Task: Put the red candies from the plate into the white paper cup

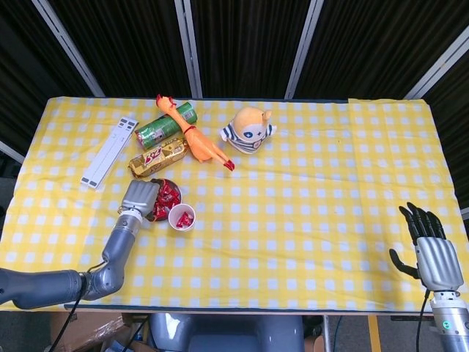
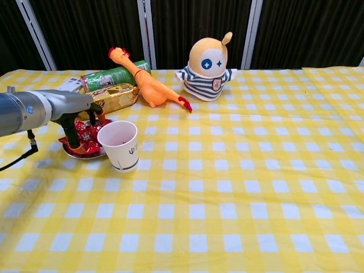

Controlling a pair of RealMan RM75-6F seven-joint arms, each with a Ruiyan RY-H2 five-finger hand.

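At left of frame, the left hand (image 1: pixel 138 197) reaches fingers-down into the red wrapped candies (image 2: pixel 85 136) on their small plate (image 2: pixel 91 154), grasp unclear, beside the white paper cup (image 2: pixel 119 145); right hand (image 1: pixel 437 260) idles spread.

Red candies (image 2: pixel 86 136): shiny wrapped pieces heaped on the plate, partly hidden by the left hand (image 1: pixel 137 198).
Plate (image 2: pixel 91 154): small, dark-rimmed, at the surface's left side.
White paper cup (image 2: pixel 119 146): upright, open-topped, touching the plate's right edge; red candy (image 1: pixel 184 218) visible inside from the head view.
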